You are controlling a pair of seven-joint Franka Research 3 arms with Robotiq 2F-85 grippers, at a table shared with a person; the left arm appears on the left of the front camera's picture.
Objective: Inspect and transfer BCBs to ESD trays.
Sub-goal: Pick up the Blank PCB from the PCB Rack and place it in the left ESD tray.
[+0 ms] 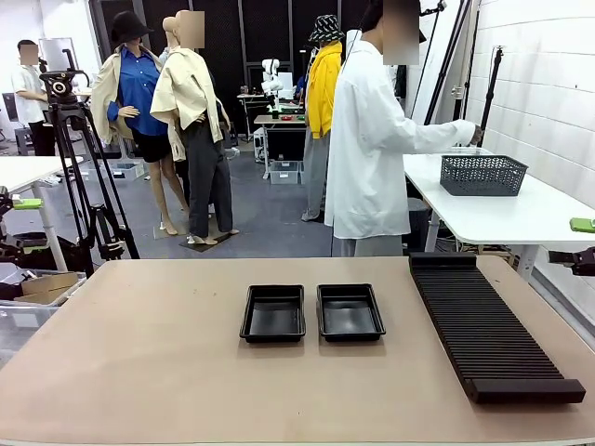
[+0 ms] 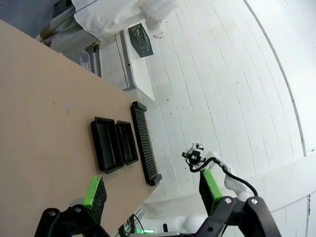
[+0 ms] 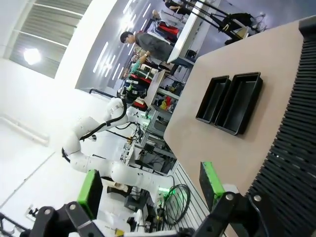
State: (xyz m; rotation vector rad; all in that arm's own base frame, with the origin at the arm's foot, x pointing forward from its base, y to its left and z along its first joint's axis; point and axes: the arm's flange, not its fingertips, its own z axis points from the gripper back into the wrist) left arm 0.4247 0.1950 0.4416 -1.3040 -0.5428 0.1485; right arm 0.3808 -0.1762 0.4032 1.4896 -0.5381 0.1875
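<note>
Left gripper (image 2: 152, 190): in its own wrist view we see both green-padded fingers (image 2: 94, 191) spread wide with nothing between them, hanging high above the table.
Right gripper (image 3: 150, 185): same deal, fingers (image 3: 209, 178) wide apart and gripping nothing. The rack fills the lower right of that frame.
ESD trays: there are two, sitting side by side dead centre in the front view, one at (image 1: 273, 314) and the other at (image 1: 350, 312). We see a thin gap between them and glossy black floors showing.
Rack (image 1: 493, 330): long, black and ribbed, on the right of the front view. It runs from the far edge toward the near edge and sits apart from the trays.
Table (image 1: 130, 353): a tan top that carries the trays and the rack.
Person (image 1: 372, 139): in a white coat at the far side, turned toward the right of the frame, one arm stretched toward the mesh basket.
Mesh basket (image 1: 482, 174): dark, on a white side table (image 1: 521, 218) at the upper right.
Other arms: we spot the right arm (image 2: 224, 173) at the lower right of the left wrist view, and the left arm (image 3: 94, 133) at mid left of the right wrist view.
</note>
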